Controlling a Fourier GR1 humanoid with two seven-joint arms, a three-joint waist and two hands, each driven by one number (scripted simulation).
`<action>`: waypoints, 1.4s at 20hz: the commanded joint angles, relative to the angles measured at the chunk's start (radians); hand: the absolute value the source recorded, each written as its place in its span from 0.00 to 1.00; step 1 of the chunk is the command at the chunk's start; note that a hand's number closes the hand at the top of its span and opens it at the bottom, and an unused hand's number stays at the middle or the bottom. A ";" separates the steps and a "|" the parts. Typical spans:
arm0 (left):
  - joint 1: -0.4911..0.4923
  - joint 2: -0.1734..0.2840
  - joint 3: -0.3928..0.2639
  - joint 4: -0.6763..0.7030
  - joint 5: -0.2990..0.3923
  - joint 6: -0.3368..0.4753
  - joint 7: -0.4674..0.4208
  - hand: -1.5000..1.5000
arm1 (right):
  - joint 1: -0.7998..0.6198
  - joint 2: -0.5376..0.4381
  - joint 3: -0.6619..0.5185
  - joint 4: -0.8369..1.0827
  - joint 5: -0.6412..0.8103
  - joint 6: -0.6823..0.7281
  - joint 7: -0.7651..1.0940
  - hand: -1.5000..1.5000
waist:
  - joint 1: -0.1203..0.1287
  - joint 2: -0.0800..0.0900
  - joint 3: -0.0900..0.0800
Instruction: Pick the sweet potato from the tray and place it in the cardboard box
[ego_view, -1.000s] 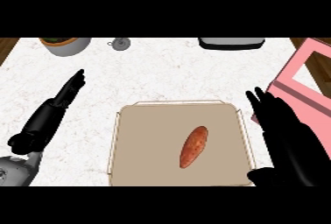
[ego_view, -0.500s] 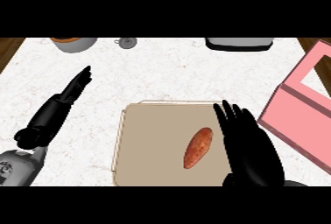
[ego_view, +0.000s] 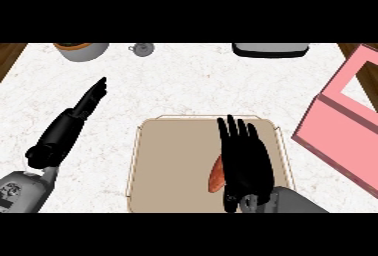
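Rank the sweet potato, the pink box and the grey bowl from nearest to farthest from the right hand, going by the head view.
1. Sweet potato: on the tray, right at the right hand's left edge, partly hidden by it.
2. Pink box: at the right edge of the counter.
3. Grey bowl: at the far left corner.

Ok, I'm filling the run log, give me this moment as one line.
phase: reach | right hand: open, over sweet potato on tray | left hand: open, held above counter | pink box: right of tray
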 joint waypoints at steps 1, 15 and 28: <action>-0.001 0.009 0.026 0.001 0.009 -0.006 -0.005 0.50 | -0.055 0.111 -0.008 0.116 0.052 0.136 0.260 0.00 | 0.006 -0.001 0.002; 0.000 -0.028 0.022 0.011 -0.017 -0.005 -0.009 0.50 | -0.025 0.301 -0.060 0.266 0.253 0.213 0.259 0.00 | -0.010 -0.003 0.006; -0.028 -0.047 0.054 0.074 -0.045 -0.045 -0.031 0.50 | 0.031 0.303 -0.069 0.300 0.269 0.181 0.219 0.00 | -0.003 0.007 0.007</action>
